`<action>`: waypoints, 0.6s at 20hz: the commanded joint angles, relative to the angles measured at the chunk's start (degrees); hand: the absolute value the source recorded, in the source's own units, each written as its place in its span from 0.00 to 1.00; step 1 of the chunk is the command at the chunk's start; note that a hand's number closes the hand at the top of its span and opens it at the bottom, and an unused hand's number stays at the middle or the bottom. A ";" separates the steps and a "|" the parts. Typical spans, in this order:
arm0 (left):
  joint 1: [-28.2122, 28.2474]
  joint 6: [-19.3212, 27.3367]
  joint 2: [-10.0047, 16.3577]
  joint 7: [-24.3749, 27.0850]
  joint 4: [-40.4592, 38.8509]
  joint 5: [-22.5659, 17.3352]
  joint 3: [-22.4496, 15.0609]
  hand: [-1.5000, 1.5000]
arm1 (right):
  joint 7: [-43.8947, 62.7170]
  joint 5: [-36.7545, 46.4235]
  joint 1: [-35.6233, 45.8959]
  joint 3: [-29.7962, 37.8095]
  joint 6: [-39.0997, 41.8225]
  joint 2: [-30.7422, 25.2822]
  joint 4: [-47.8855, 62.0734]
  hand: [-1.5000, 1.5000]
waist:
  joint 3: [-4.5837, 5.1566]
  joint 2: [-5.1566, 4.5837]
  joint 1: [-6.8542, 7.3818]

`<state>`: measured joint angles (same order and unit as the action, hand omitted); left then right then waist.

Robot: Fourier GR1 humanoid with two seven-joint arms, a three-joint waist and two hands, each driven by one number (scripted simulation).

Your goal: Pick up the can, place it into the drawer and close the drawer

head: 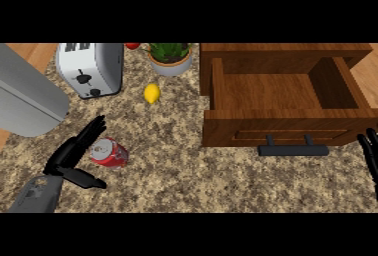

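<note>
A red can [110,153] with a silver top stands upright on the speckled counter at the lower left. My left hand [72,155] is right beside it on its left, fingers straight and pointing up past the can, thumb spread out below it; the hand is open and holds nothing. The wooden drawer [284,125] stands pulled open at the right, its inside bare, with a black handle [293,149] on its front. At the right edge only the fingers of my right hand [369,155] show, straight and still.
A silver toaster [90,67] stands at the back left, with a large grey rounded object [26,100] at the far left. A yellow lemon [151,93] lies mid-counter, a potted plant [170,57] behind it and a red item [132,45] at the back edge.
</note>
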<state>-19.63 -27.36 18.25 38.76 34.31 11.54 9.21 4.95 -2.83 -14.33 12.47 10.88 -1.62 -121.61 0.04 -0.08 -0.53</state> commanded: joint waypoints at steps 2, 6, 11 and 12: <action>-2.42 -2.26 0.36 1.48 -2.03 -0.18 -0.16 0.00 | 1.27 -0.08 -0.79 -0.28 0.60 0.39 -3.25 0.00 | -0.02 0.06 0.11; -0.82 -1.00 -1.78 0.81 -0.22 -0.55 -1.11 0.00 | 3.83 -0.99 -0.91 0.72 0.84 -0.05 -4.69 0.00 | -0.02 0.08 0.18; -6.76 0.50 -2.94 1.36 -6.44 -0.15 -0.73 0.00 | 3.45 -5.26 1.50 5.03 2.41 -2.74 -1.74 0.00 | 0.00 -0.03 -0.21; -2.25 2.51 -5.12 2.74 -4.42 0.83 -2.34 0.00 | 3.99 -2.65 0.64 3.40 1.19 -1.34 -3.01 0.00 | -0.01 0.04 0.07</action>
<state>-22.91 -25.82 16.01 38.86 30.67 11.44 8.12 7.30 -5.33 -13.20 15.26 12.10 -2.71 -122.87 0.02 -0.06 -0.49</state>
